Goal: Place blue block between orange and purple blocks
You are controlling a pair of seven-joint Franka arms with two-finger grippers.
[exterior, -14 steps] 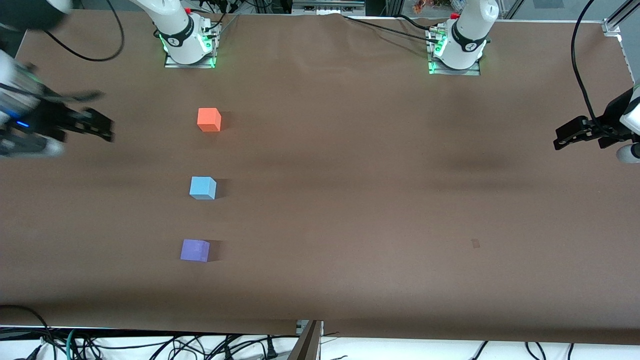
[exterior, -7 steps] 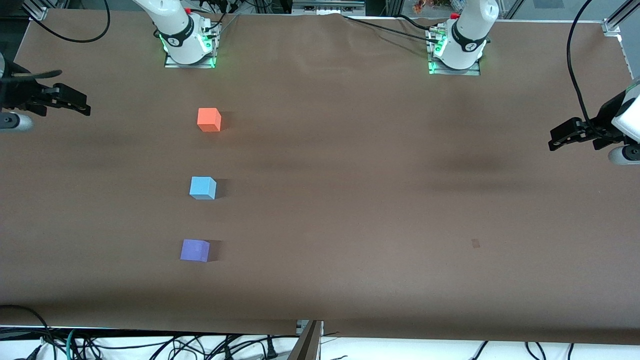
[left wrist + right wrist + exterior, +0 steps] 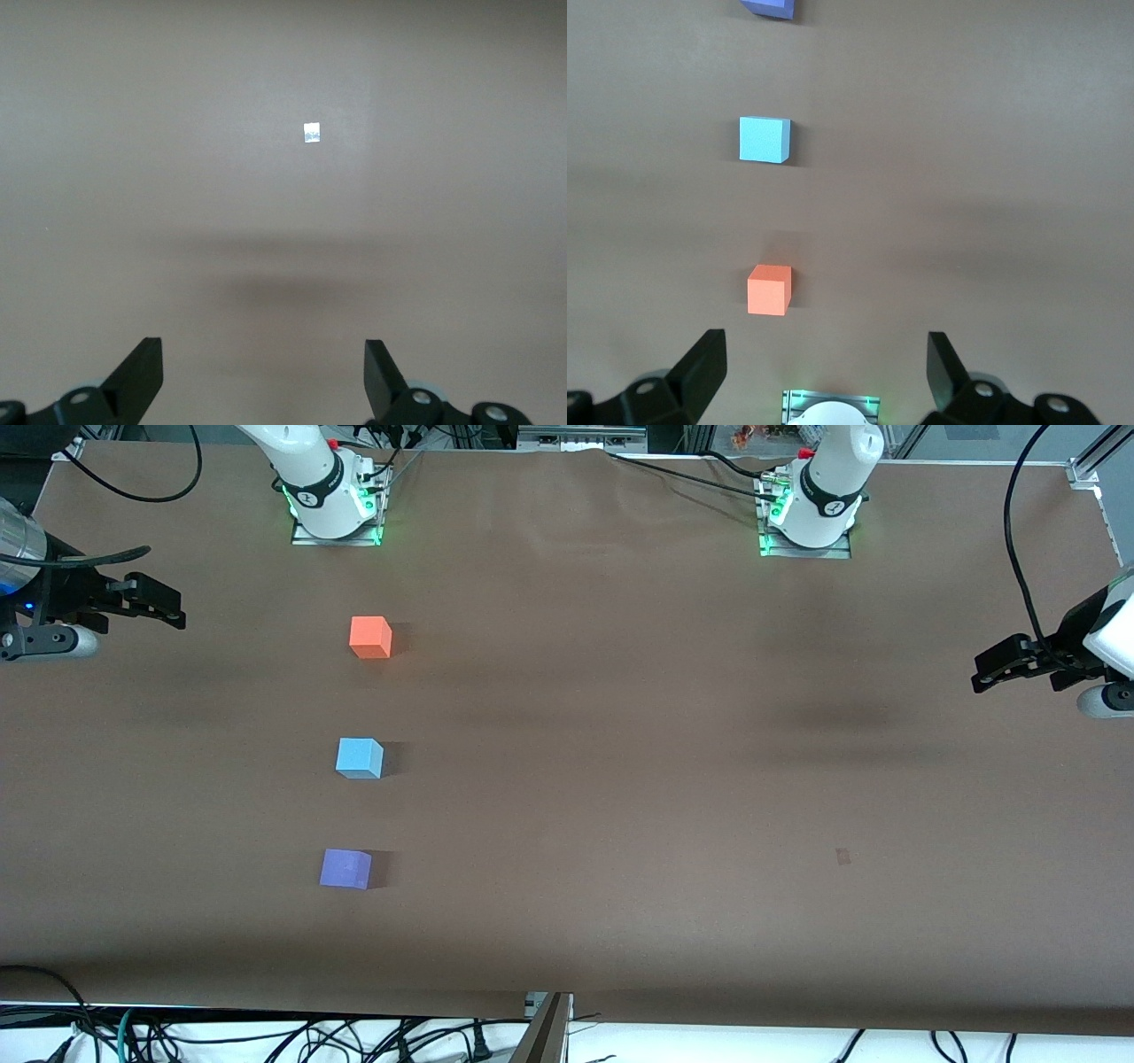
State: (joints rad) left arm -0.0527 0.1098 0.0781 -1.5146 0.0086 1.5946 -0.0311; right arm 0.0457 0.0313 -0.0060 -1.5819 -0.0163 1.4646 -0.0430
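While both grippers hang with jaws spread — right gripper upper left of frame, left gripper at right edge — the blue block sits between orange block and purple block on the tabletop.

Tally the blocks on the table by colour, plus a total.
Orange block: 1
Blue block: 1
Purple block: 1
Total: 3
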